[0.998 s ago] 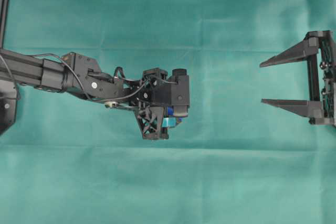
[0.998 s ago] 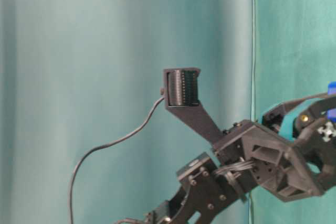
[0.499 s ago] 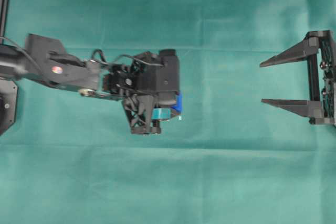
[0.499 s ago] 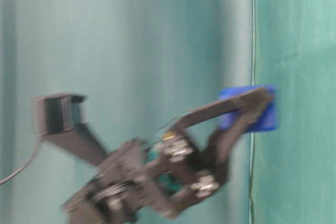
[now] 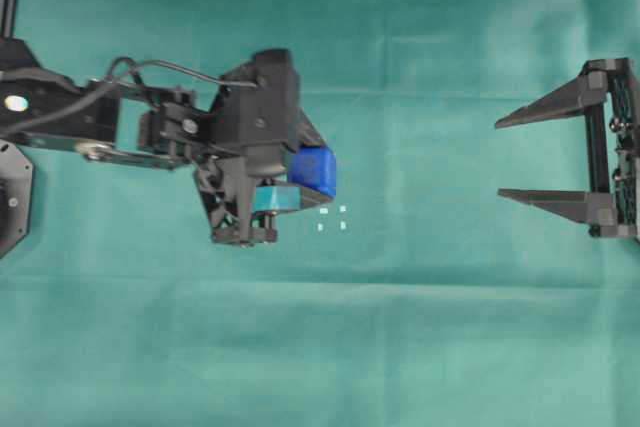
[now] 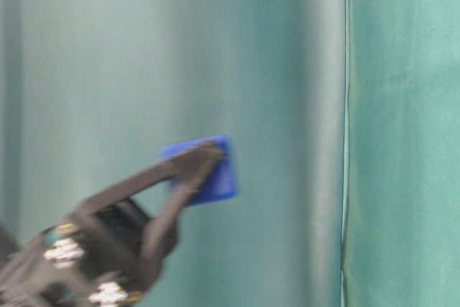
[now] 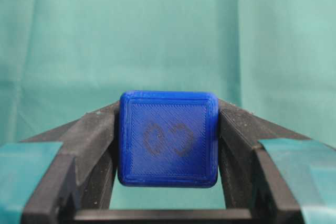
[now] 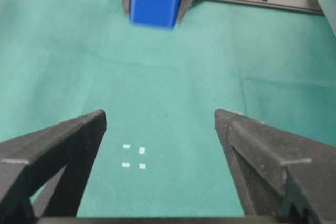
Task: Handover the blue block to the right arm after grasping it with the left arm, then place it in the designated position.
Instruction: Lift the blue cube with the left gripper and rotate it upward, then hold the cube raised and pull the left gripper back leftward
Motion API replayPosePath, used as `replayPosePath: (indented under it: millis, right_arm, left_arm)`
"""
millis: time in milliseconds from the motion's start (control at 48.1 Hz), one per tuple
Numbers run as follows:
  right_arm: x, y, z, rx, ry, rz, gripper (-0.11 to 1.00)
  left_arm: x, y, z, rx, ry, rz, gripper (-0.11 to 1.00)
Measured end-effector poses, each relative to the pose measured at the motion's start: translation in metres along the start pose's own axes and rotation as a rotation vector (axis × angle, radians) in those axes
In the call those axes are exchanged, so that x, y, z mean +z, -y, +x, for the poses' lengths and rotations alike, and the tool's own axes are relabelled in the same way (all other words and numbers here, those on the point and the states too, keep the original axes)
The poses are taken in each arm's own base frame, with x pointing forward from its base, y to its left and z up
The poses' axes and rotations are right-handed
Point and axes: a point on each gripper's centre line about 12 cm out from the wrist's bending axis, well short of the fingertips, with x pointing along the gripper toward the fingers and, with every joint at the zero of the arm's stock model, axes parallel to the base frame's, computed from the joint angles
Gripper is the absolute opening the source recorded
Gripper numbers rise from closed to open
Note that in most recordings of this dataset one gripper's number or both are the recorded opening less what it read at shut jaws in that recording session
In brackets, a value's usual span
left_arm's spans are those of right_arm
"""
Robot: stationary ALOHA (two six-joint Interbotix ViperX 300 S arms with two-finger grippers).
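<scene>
Left jaws grasp the blue block (image 7: 168, 139), its dark mark seen only wrist-side; right jaws gape.

I count one blue block (image 5: 313, 170), two pincers, left (image 5: 300, 172) and right (image 5: 500, 159), and four white marks (image 5: 332, 218).

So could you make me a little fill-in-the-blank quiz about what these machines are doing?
1. The small bright blue cube is pinched by the ____ gripper, the one with teal pads.
2. The all-black right gripper stands wide ____.
3. The tiny white marks on the green cloth number ____.

Missing words: left; open; four
</scene>
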Motion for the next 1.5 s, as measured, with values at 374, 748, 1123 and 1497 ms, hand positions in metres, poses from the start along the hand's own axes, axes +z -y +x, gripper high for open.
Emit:
replayPosePath:
  millis: [374, 748, 1123, 1497]
  right_arm:
    - [0.002, 0.0, 0.0, 0.001, 0.0, 0.0, 0.94]
    - [0.002, 0.0, 0.0, 0.0, -0.002, 0.0, 0.94]
    - [0.002, 0.0, 0.0, 0.0, -0.002, 0.0, 0.94]
    - [0.002, 0.0, 0.0, 0.0, -0.006, 0.0, 0.94]
  left_arm:
    - [0.031, 0.001, -0.041, -0.001, 0.055, 0.0, 0.47]
    - [0.032, 0.001, -0.042, 0.0, 0.049, -0.002, 0.47]
    - [0.031, 0.001, -0.041, 0.0, 0.048, -0.002, 0.47]
    - [0.031, 0.001, -0.041, 0.0, 0.048, -0.002, 0.47]
